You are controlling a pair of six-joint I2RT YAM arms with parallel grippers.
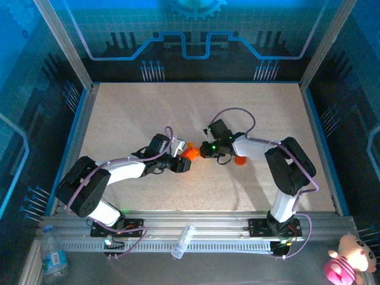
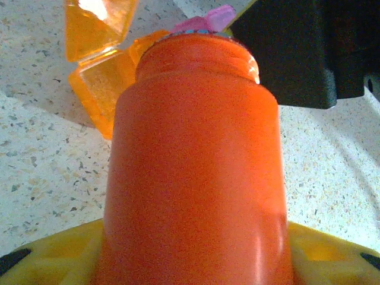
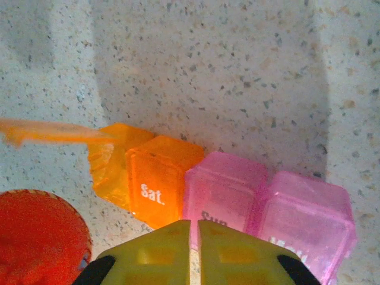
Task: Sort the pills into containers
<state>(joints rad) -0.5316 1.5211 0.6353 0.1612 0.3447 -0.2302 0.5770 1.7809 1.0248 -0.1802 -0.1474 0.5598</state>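
L fingers (image 2: 53, 252) clamped on orange bottle (image 2: 196, 178), centre of wrist view, mouth end toward the containers (image 3: 160, 184), which lie on the tabletop (image 3: 208, 71) mid-frame. The end box's lid (image 3: 47, 132) is open, at left. R fingers (image 3: 160, 252) together, just at strip's near side btwn Sat. and Sun. boxes; touching or not, can't tell. Risk imo: if I tip too fast, pills overshoot the tiny open box. Or the bottle rim shoves the strip if R isn't pinning it.

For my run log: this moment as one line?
left gripper: holds orange bottle | right gripper: shut, by containers | one orange lid open
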